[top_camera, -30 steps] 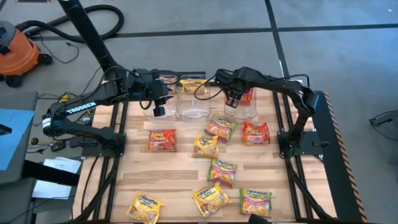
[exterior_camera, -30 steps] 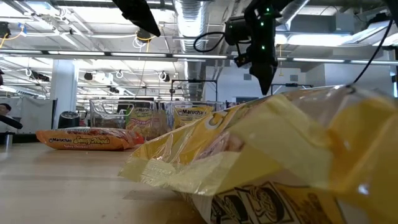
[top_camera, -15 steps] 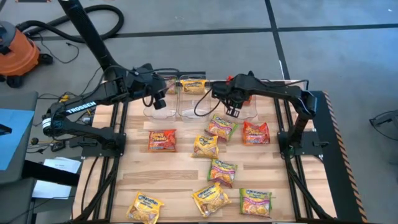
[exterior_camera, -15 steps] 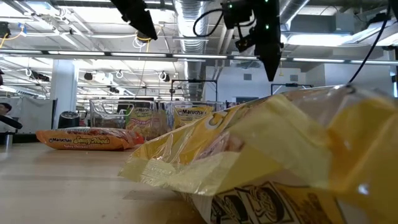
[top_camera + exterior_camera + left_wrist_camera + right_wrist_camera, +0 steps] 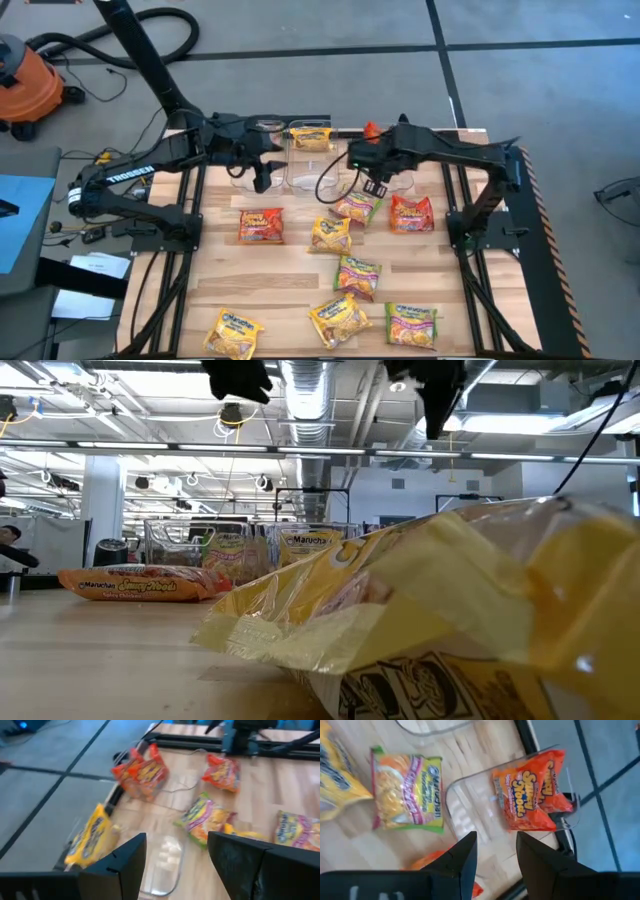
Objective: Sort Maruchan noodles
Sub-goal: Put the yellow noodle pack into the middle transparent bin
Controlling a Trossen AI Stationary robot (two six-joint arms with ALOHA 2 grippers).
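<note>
Sorting is barely begun. Three clear bins [image 5: 312, 172] stand at the far edge of the desk [image 5: 290, 290]: the middle one holds a yellow packet [image 5: 311, 138], the right one two red-orange packets [image 5: 529, 790], and the left one a green-and-pink packet. Eight Maruchan noodles packets [image 5: 357, 275] lie loose on the wood, all three colours mixed. The left gripper [image 5: 262, 182] hovers by the left bin, fingers spread and empty; the right gripper [image 5: 374, 188] hangs over a green-and-pink packet [image 5: 356, 206], fingers apart, holding nothing.
</note>
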